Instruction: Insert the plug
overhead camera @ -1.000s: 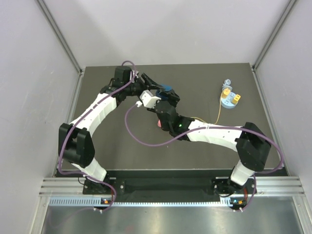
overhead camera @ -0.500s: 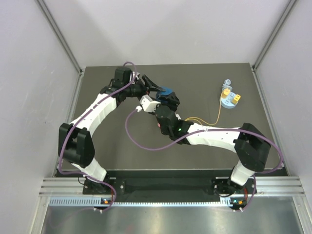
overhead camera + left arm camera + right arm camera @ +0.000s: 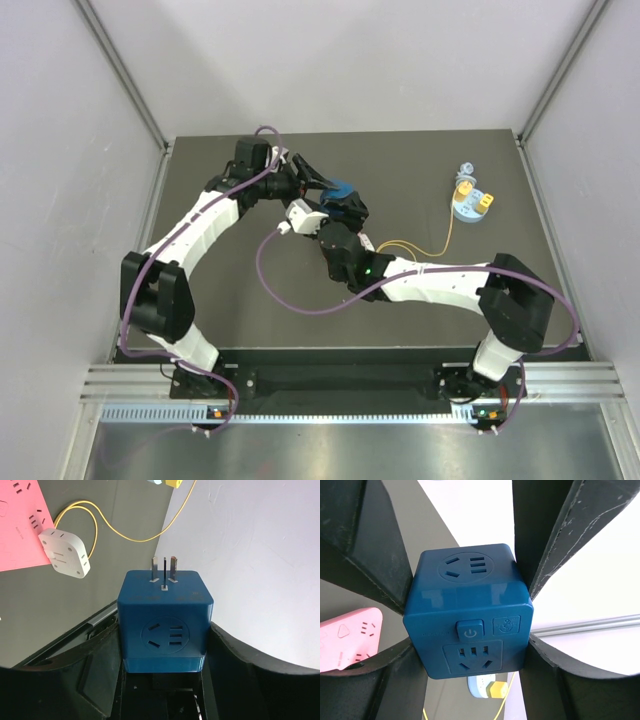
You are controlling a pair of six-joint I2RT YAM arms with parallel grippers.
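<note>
A blue cube adapter point(image 3: 340, 186) with metal prongs is held above the table. My left gripper point(image 3: 332, 186) has its jaws around it point(image 3: 162, 625). My right gripper point(image 3: 346, 206) meets it from the near side, and its jaws stand against both sides of the cube point(image 3: 465, 605). The left gripper's fingers point(image 3: 375, 545) show above in the right wrist view. A small yellow block point(image 3: 495, 690) sits on a light blue round base point(image 3: 470, 208) far right, with a thin yellow cable point(image 3: 445, 235) beside it. I cannot tell whether this block is the plug.
A pink power strip point(image 3: 20, 525) lies on the dark table below the grippers, with a white adapter point(image 3: 65, 559) next to it, at the yellow cable's loops. Grey walls enclose the table on three sides. A purple cable point(image 3: 270, 280) loops between the arms.
My right gripper has closed against the sides of the blue cube. The left gripper has held still with the cube. The right arm now covers the pink strip.
</note>
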